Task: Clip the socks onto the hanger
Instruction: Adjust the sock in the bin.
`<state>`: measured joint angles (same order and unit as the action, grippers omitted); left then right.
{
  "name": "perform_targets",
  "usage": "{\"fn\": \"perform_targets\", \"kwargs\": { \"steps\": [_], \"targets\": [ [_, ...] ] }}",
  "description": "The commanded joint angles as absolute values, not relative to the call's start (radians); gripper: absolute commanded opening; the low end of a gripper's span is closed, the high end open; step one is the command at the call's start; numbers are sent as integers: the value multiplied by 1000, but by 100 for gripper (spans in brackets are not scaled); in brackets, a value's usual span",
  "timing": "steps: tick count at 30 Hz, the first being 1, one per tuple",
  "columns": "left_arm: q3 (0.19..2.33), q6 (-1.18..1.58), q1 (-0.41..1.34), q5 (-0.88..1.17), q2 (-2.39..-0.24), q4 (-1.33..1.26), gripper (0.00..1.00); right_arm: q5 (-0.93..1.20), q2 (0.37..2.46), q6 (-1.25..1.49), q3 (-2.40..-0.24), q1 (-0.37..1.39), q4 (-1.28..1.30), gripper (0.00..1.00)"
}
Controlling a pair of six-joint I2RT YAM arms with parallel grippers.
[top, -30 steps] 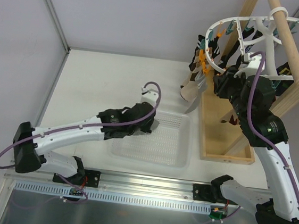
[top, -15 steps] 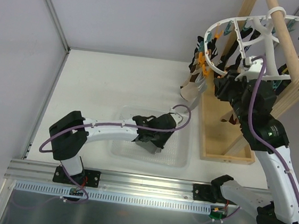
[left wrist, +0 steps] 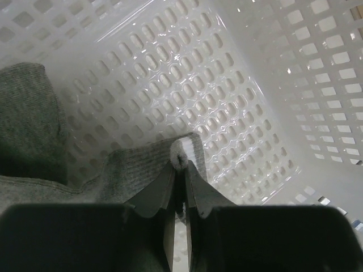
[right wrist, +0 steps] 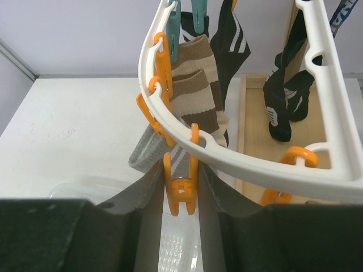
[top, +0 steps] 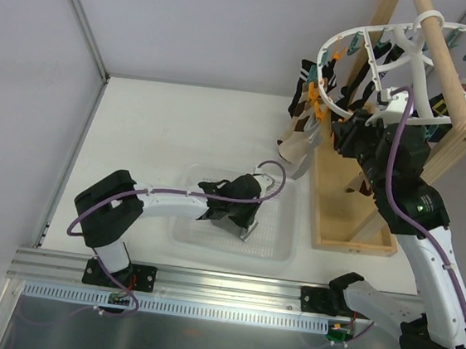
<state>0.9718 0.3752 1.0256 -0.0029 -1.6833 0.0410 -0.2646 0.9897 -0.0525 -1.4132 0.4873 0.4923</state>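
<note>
In the left wrist view my left gripper [left wrist: 180, 169] is shut on a raised fold of a grey sock [left wrist: 127, 173] lying in the white perforated basket [left wrist: 272, 85]. From above, that gripper [top: 243, 217] sits low inside the basket [top: 279, 248]. My right gripper [right wrist: 181, 178] is shut on an orange clip [right wrist: 181, 195] hanging from the white ring of the hanger [right wrist: 255, 154]. Behind that clip another grey sock [right wrist: 147, 150] with white stripes hangs from the ring. From above, the right gripper [top: 339, 129] is under the hanger's [top: 341, 37] left rim.
A beige striped sock [right wrist: 195, 85] and black socks [right wrist: 283, 102] hang from other clips. The wooden pole frame [top: 445, 63] and its wooden base tray [top: 352, 229] stand right of the basket. A metal rail [top: 221, 290] runs along the near table edge.
The left arm swung right and down from above the middle of the basket's far part into the basket, where it now grips the grey sock. The right arm has stayed on the clip.
</note>
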Motion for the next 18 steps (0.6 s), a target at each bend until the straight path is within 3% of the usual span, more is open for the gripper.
{"fn": "perform_targets", "kwargs": {
  "steps": [1, 5, 11, 18],
  "targets": [
    [954, 371, 1023, 26, -1666, -37, 7, -256, 1002, -41, -1436, 486, 517, 1],
    [948, 371, 1019, 6, -1660, -51, 10, -250, 1005, -41, -1433, 486, 515, 1],
    [946, 365, 1000, 3, -1646, -61, 31, -224, 1022, -38, -1442, 489, 511, 1],
    [897, 371, 982, -43, -1534, -60, 79, -222, 1038, -37, -1442, 488, 506, 1]
  ]
}}
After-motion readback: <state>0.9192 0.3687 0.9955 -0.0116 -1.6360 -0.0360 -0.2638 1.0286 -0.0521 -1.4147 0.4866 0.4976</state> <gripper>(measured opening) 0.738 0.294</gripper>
